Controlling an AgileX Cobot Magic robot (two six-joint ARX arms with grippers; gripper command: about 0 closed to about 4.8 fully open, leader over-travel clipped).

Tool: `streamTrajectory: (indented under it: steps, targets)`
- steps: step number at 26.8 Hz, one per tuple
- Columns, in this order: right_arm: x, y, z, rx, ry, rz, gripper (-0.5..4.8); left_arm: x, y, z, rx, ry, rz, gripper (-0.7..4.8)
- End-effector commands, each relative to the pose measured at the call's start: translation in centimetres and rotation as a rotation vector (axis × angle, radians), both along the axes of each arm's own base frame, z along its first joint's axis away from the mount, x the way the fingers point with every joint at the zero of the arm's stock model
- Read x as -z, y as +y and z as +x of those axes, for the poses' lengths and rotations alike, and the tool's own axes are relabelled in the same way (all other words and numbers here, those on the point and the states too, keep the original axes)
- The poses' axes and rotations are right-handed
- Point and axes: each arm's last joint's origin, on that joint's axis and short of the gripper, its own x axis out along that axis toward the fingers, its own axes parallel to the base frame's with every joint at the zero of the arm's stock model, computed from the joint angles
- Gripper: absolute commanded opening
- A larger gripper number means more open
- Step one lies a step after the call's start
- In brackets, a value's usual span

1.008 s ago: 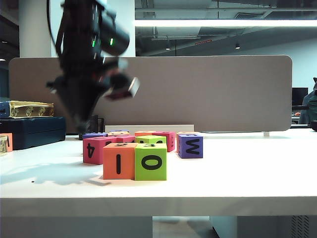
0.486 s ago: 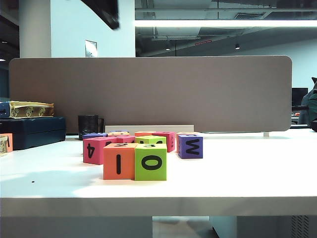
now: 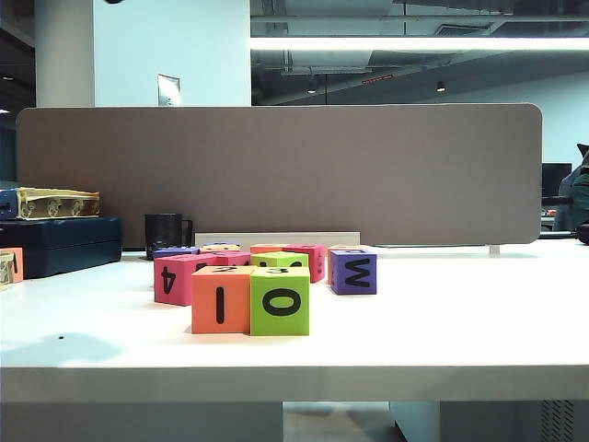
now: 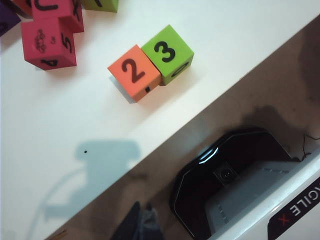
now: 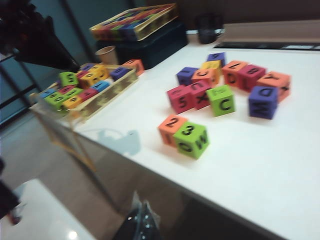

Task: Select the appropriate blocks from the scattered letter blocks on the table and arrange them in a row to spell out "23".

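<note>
Across the wide, plain white flat-topped desk [image 3: 442, 322] we see the scattered foam letter cubes [image 5: 227, 85] clustered toward its back edge, with the orange foam cube [image 4: 134, 73] and the lime-green foam cube [image 4: 167, 48] touching side by side near the front edge, tops reading "2" and "3". We judge both light, soft and slightly grippy; we would pinch each across two opposite side faces, gently, since foam dents. Our left gripper shows in both wrist views above the front-left edge, its fingers pressed together and carrying nothing we can see. Our right gripper is beyond the desk's front edge; it is closed on nothing.
</note>
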Motion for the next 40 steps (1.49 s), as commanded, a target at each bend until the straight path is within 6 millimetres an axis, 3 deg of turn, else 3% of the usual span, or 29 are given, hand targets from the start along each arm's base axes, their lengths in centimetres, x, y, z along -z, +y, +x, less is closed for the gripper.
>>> streamTrajectory:
  steps: [1,6,12,19,23,40]
  targets:
    - [0.4,0.1,-0.2,-0.029,0.059,0.010,-0.01,1.0,1.1,-1.5,-0.041,-0.039,-0.008,-0.06]
    - [1.3,0.1,-0.6,-0.029,0.168,0.011,-0.01,2.9,2.6,-4.4,-0.061,-0.120,-0.072,-0.06]
    - [1.4,0.1,-0.6,-0.029,0.177,0.012,-0.01,4.2,3.5,-6.4,-0.084,-0.215,-0.094,-0.06]
    - [1.4,0.1,-0.6,-0.028,0.179,0.011,-0.01,7.6,4.9,-8.6,-0.093,-0.230,-0.095,-0.06]
    - [1.4,0.1,-0.6,-0.028,0.178,0.011,-0.01,8.3,5.1,-8.8,-0.086,-0.233,-0.102,-0.06]
    - [1.4,0.1,-0.6,-0.027,0.178,0.011,-0.01,7.4,4.2,-8.3,-0.072,-0.305,-0.203,-0.06]
